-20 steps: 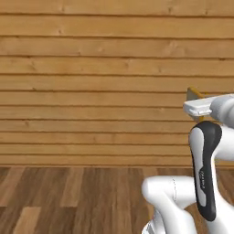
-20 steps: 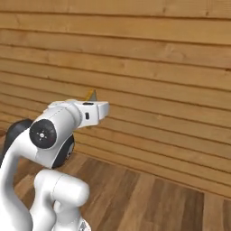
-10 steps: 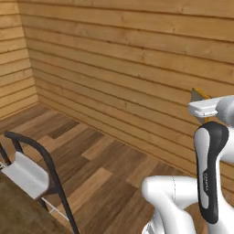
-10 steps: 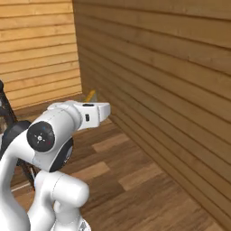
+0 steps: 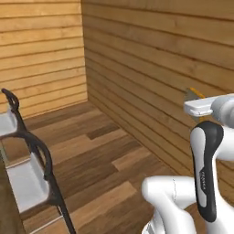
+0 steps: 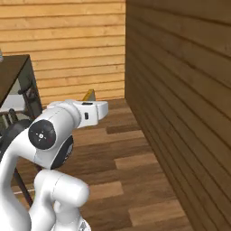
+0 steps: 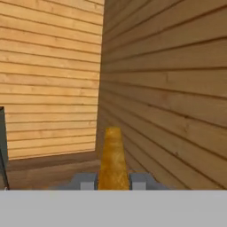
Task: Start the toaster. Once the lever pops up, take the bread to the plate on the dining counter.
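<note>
Item: bread (image 7: 113, 159), one golden-tan slice, clamped edge-on between the fingertips (image 7: 87, 181) of the gripper (image 7: 113, 182), carried in the air before a wood-plank wall corner (image 7: 101, 88). Nearby: black-framed stools (image 5: 27, 183) with pale seats; dark counter (image 6: 11, 76) edge at left.

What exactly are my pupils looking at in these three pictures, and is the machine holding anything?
It is a rendered scene: a white robot arm on a base that can drive. Two pictures come from cameras riding on the base, behind the arm to its left and right; the third looks out along the hand itself. There, the two grey fingers are shut on the bread, a golden-tan slice seen edge-on. Its corner also peeks above the hand in the right base view. Around it are plank walls, a wooden floor, stools and the dark edge of the dining counter.
</note>
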